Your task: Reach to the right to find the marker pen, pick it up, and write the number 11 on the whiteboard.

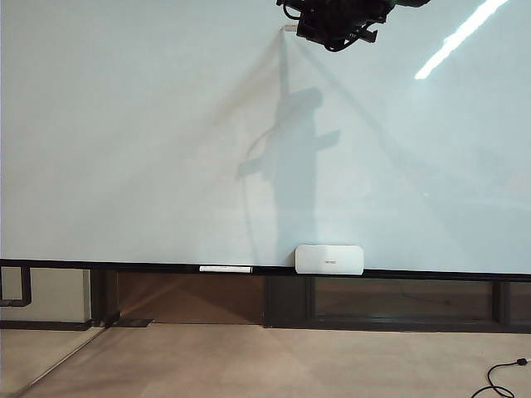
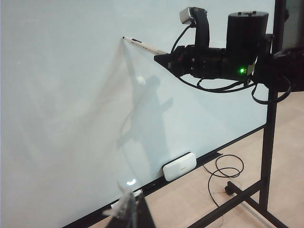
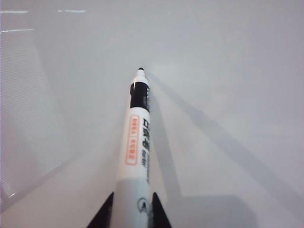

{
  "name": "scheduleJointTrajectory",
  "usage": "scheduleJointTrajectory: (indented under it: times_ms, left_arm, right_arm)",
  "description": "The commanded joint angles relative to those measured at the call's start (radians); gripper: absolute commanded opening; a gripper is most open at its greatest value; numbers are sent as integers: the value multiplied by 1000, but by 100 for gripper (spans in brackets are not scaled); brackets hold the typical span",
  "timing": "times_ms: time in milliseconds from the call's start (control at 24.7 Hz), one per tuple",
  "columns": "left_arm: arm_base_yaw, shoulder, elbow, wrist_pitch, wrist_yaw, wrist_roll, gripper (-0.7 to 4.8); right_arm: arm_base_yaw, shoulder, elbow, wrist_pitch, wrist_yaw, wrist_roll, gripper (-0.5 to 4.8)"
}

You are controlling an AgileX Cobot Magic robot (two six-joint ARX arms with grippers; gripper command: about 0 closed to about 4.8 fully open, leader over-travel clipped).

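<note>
1. Pickup is done: the right pincer (image 3: 132,216), at the exterior view's top centre, clamps the marker pen (image 3: 137,142).
2. Its tip touches or nearly touches the whiteboard (image 1: 124,124); no strokes of 11 yet.
3. The left pincer (image 2: 127,209) sits about level with the right; it is shut.

Right gripper (image 2: 164,58) clamped the marker pen (image 2: 142,45), tip against the whiteboard (image 2: 61,118). White eraser box (image 2: 179,166) and a white pen (image 2: 124,199) sat on the ledge (image 2: 209,156). Left gripper's fingers (image 2: 126,209) blurred at frame edge.

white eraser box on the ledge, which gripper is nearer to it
Right. The left gripper is farther from the eraser box; the right gripper holds the marker pen high up the whiteboard.
</note>
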Motion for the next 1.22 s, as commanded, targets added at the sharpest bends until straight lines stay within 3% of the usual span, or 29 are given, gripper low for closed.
scheduleJointTrajectory:
  times_ms: [41,689,1215]
  left_arm:
    - [-1,-2,4,13,0,18,-5]
    - [-1,-1,4,12,1,20,-5]
    - [-1,-2,4,12,0,20,-5]
  right_arm:
    - [0,3,6,29,3,-2,-5]
    - [-17,15,6,14,5,0,-5]
    - [-16,34,3,-89,2,1,-5]
